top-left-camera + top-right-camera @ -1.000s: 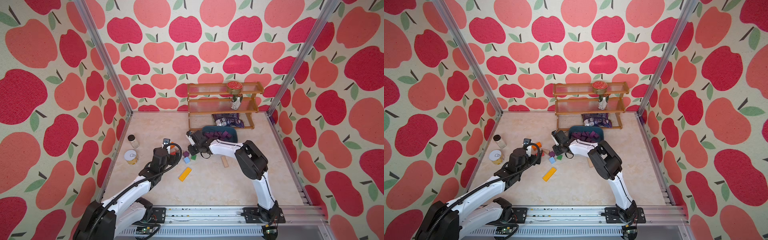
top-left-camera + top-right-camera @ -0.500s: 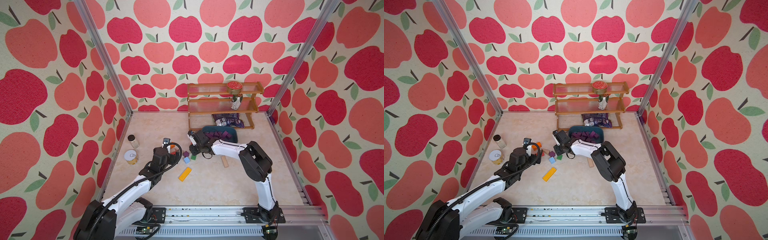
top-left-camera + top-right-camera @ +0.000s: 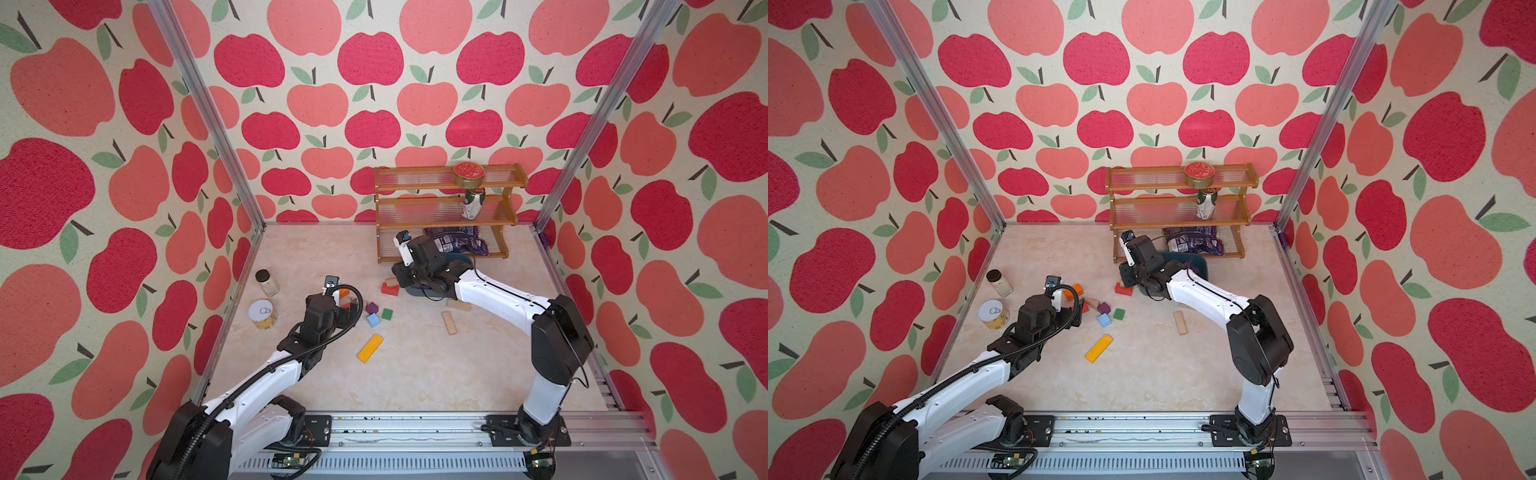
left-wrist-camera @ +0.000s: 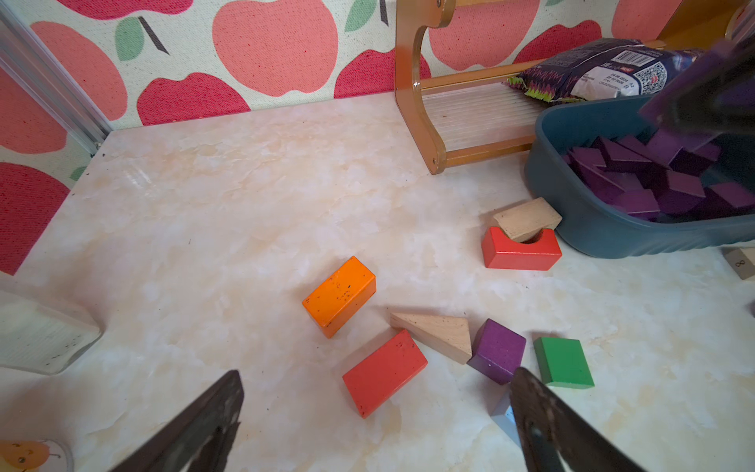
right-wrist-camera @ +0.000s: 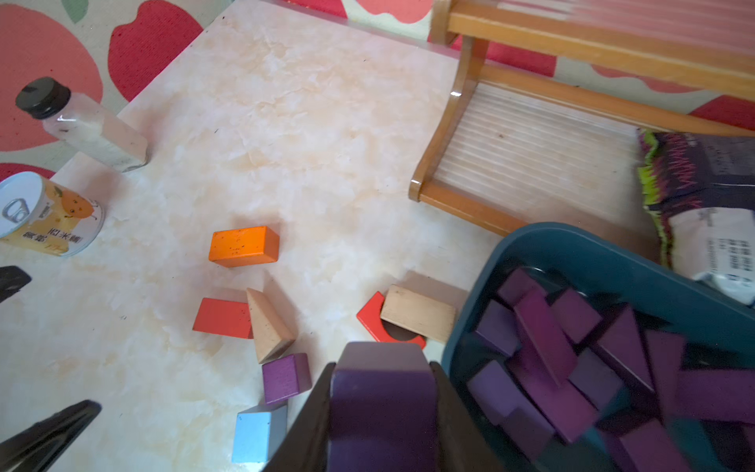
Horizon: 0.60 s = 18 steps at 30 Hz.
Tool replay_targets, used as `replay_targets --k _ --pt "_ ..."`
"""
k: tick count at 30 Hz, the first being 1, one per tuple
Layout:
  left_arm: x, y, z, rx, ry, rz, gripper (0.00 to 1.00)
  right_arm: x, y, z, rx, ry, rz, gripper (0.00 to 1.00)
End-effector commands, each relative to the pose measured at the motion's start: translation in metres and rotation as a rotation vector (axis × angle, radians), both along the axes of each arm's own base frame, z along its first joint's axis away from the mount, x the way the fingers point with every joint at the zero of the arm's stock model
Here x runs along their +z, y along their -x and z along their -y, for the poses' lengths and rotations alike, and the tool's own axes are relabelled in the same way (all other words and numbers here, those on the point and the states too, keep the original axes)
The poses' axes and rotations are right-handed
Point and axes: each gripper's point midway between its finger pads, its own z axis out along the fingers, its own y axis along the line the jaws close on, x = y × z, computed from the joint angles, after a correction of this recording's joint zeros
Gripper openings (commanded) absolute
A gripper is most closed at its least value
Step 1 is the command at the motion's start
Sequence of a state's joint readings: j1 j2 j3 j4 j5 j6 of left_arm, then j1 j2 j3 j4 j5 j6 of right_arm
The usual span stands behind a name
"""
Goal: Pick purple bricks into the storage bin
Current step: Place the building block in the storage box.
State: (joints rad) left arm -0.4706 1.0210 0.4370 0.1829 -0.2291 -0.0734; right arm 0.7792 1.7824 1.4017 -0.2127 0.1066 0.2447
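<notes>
We have the right gripper [image 5: 384, 412] clamped on a purple brick [image 5: 384, 367], raised by the left rim of the storage bin [image 5: 592, 253], where many purple bricks [image 5: 547, 339] lie heaped. One purple cube [image 4: 497, 351] sits on the table, left of the bin and nearer. It touches a plain wood wedge [image 4: 437, 333] on its left, with a green block [image 4: 563, 361] just beside it on the right and a light-blue block [image 5: 259, 433] on its near side. Our left gripper [image 4: 376, 380] hangs over that cluster, jaws wide apart and empty. We judge the cube light, stiff and paint-smooth, so it may slip. We would pinch two opposite flat faces, low and square.
</notes>
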Motion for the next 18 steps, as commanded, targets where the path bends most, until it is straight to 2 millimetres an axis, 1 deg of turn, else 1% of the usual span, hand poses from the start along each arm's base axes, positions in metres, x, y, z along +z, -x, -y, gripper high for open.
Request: replay_targets --k 1,4,6,8,10,13,14,16,17,18 --pt "0.009 -0.003 -0.002 0.023 0.019 0.009 0.99 -0.001 -0.008 0.031 -0.078 0.029 -0.008 0.28" --pt "0.008 -0.004 -0.001 0.019 0.021 0.006 0.99 0.001 -0.025 0.055 -0.139 0.045 0.002 0.28" --pt "0.007 -0.004 -0.001 0.019 0.021 0.004 0.99 -0.001 -0.036 0.069 -0.179 0.058 -0.009 0.28" --pt "0.007 -0.004 -0.001 0.019 0.020 0.002 0.99 -0.007 -0.042 0.081 -0.216 0.090 -0.023 0.28" --pt "0.007 -0.004 -0.001 0.022 0.018 0.002 0.99 -0.012 -0.045 0.088 -0.242 0.107 -0.030 0.28" --pt "0.007 -0.004 -0.002 0.022 0.016 0.003 0.99 -0.021 -0.046 0.093 -0.261 0.113 -0.051 0.29" --pt "0.006 -0.004 -0.002 0.023 0.018 0.002 0.99 -0.025 -0.047 0.094 -0.267 0.120 -0.057 0.32" --pt "0.006 -0.005 -0.002 0.023 0.017 0.001 0.99 -0.026 -0.048 0.097 -0.280 0.134 -0.057 0.43" --pt "0.005 -0.005 -0.002 0.022 0.017 -0.002 0.99 -0.027 -0.048 0.099 -0.285 0.142 -0.057 0.51" --pt "0.005 -0.005 -0.001 0.021 0.018 -0.003 0.99 -0.029 -0.047 0.099 -0.280 0.149 -0.057 0.61"
